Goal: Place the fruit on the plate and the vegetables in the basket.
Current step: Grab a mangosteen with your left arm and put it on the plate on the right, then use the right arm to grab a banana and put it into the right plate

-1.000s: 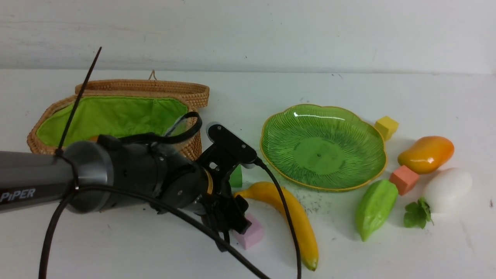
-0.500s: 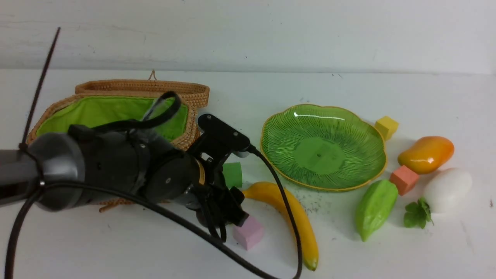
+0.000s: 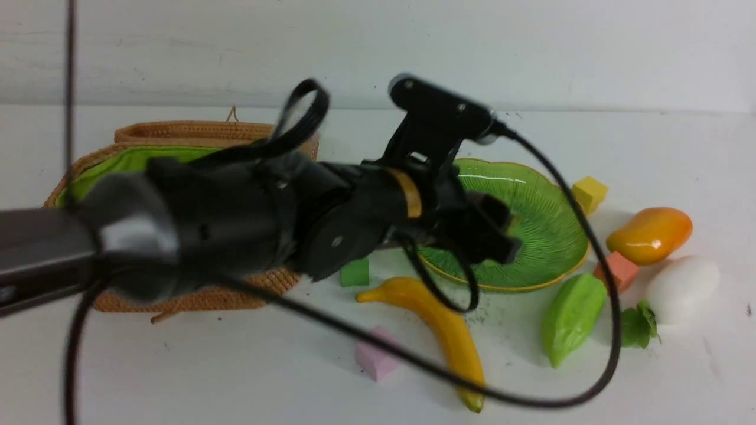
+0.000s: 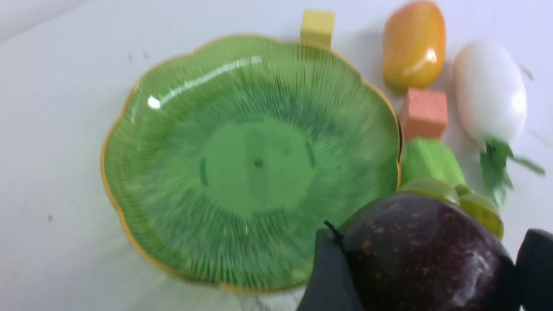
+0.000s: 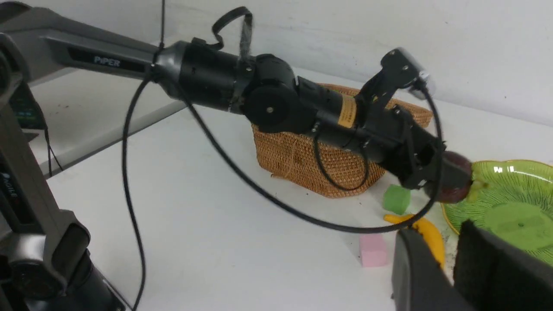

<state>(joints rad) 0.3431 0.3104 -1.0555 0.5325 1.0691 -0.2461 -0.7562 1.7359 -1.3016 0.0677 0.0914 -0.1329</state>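
The mangosteen (image 4: 423,255) is clamped between the two dark fingers (image 4: 328,276) of the left gripper (image 5: 436,172), jaws spread to the fruit's width. It is held clear of the table at the near-left rim of the plate (image 3: 549,218). In the front view the gripper body hides the fruit almost completely. In the left wrist view its lower part is cut off by the frame and its green sepals only just show behind it.

The right gripper (image 5: 453,263) shows only as two dark fingers at the edge of its own wrist view, with the tips in view. Whether its jaws are apart or closed cannot be told.

Nearest the robot lie a pink cube (image 3: 375,357) and the banana (image 3: 440,321), both crossed by the left arm's black cable. Just beyond them are a green cube (image 3: 354,273), a ridged green toy fruit (image 3: 570,316) and the green leaves of the white radish (image 3: 682,289). A salmon cube (image 3: 617,268), partly behind the cable, sits between the radish and the plate. The mango (image 3: 649,235) lies just behind that cube.

The left arm covers the plate's left half and most of the basket (image 3: 195,295), so the basket's contents cannot be seen. A yellow cube (image 3: 589,193) touches the plate's far right rim.
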